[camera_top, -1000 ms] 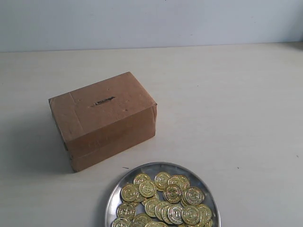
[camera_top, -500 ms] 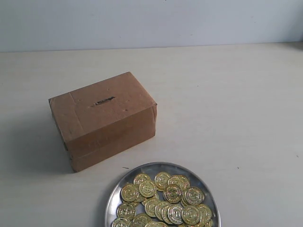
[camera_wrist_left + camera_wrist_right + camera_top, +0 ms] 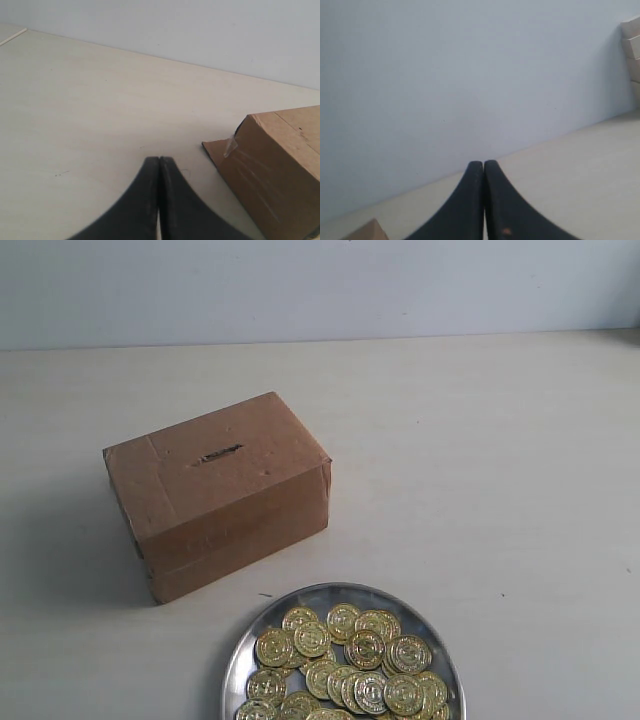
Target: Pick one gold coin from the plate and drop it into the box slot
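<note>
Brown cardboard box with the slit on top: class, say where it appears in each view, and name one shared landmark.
Exterior view: brown cardboard box left of centre.
Left wrist view: picture's lower right, cut by the frame.
Right wrist view: only a tan corner at the lower left edge; cannot tell if it is the box.
Shared landmark: pale table top meeting the grey wall.

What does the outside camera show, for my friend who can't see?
A brown cardboard box with a thin slot on top sits on a pale table. Nearer the camera, a shiny silver plate holds a heap of gold coins.
</note>
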`<act>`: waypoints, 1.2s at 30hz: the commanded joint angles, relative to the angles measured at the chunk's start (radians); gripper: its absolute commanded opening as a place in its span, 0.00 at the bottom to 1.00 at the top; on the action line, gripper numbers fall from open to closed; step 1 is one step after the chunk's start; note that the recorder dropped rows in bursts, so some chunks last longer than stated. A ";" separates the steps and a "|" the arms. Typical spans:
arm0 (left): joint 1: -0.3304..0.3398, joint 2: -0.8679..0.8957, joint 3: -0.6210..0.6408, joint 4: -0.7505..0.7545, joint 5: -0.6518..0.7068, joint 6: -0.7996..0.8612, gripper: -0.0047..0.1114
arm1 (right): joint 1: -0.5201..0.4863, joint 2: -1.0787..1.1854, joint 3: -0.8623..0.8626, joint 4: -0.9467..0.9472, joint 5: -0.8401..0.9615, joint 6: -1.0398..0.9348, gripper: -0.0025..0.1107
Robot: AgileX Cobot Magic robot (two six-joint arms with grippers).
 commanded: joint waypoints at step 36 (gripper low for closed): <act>-0.004 -0.005 0.003 -0.008 -0.001 -0.002 0.04 | -0.003 0.537 -0.663 0.472 0.755 -0.875 0.02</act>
